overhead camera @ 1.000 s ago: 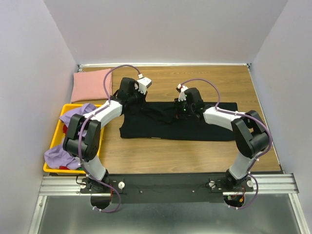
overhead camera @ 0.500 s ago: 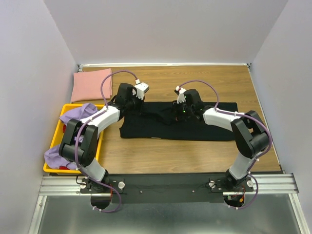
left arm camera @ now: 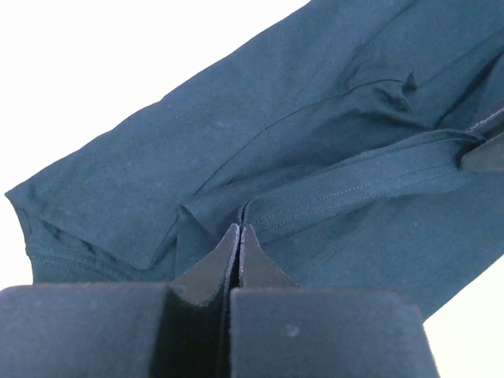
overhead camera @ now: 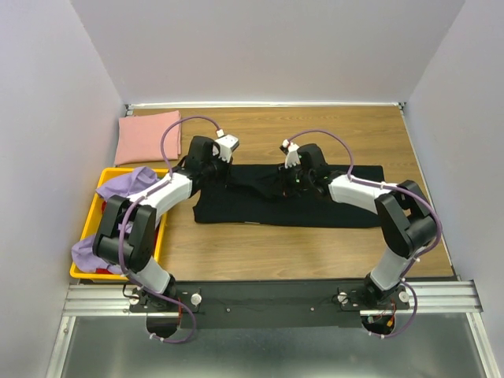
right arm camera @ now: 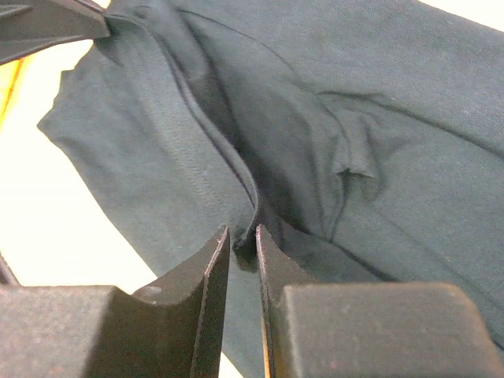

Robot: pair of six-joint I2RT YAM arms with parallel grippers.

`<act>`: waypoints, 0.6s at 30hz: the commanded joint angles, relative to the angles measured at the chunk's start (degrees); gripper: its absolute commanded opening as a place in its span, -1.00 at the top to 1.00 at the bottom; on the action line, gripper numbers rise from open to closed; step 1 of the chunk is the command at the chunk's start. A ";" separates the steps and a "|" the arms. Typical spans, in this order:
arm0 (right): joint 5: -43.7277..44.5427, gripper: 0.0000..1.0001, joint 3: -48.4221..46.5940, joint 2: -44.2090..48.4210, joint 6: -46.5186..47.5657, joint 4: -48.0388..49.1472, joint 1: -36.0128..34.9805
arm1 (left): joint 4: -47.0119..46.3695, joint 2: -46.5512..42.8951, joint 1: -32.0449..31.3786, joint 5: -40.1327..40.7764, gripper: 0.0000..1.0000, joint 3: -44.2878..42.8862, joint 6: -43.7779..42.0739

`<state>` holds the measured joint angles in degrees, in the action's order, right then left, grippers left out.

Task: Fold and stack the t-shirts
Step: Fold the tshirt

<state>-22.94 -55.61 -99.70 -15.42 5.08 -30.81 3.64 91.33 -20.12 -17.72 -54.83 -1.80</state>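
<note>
Far left on the table [overhead camera: 315,248], the dusty pink t-shirt [overhead camera: 146,138] lies folded in the back corner. Nearer to me, the lavender t-shirt [overhead camera: 118,187] spills out of the yellow crate [overhead camera: 96,206], not yet folded. So by my reckoning one shirt is done, one waits, and the black t-shirt [overhead camera: 283,206], spread in a wide band across the middle of the table, is the one being folded.

The left gripper [left arm camera: 239,234] sits at the far-left part of that shirt. Its fingers are pressed together with no gap, and their tips are pinched on a fold of the stitched hem. That hem runs off to the right towards the other arm.

The right gripper [right arm camera: 242,238] is down near the middle of the shirt. Its fingers stand a sliver apart, and a raised ridge of the same hem fills the gap, touching both.

The next move, I'd guess, needs both arms to work as a pair, carrying the pinched edge evenly so the fold lands square. If one side drags or slips, the soft cloth will bunch
</note>
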 commanded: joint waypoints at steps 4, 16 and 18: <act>-5.62 0.41 2.35 2.84 -0.05 1.16 -0.66 | 1.55 -5.89 -0.27 -0.12 0.66 3.58 4.52; -12.13 0.19 5.87 5.30 0.74 0.89 -1.45 | -1.09 -18.46 -0.45 -3.03 -0.22 14.22 15.50; -12.13 0.18 6.83 5.83 0.74 0.11 -1.54 | -1.97 -21.87 -0.45 -2.94 -0.24 16.14 18.49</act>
<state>-32.16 -50.52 -96.40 -15.35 5.50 -31.59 3.90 75.07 -20.23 -18.85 -41.63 10.13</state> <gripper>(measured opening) 0.406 0.609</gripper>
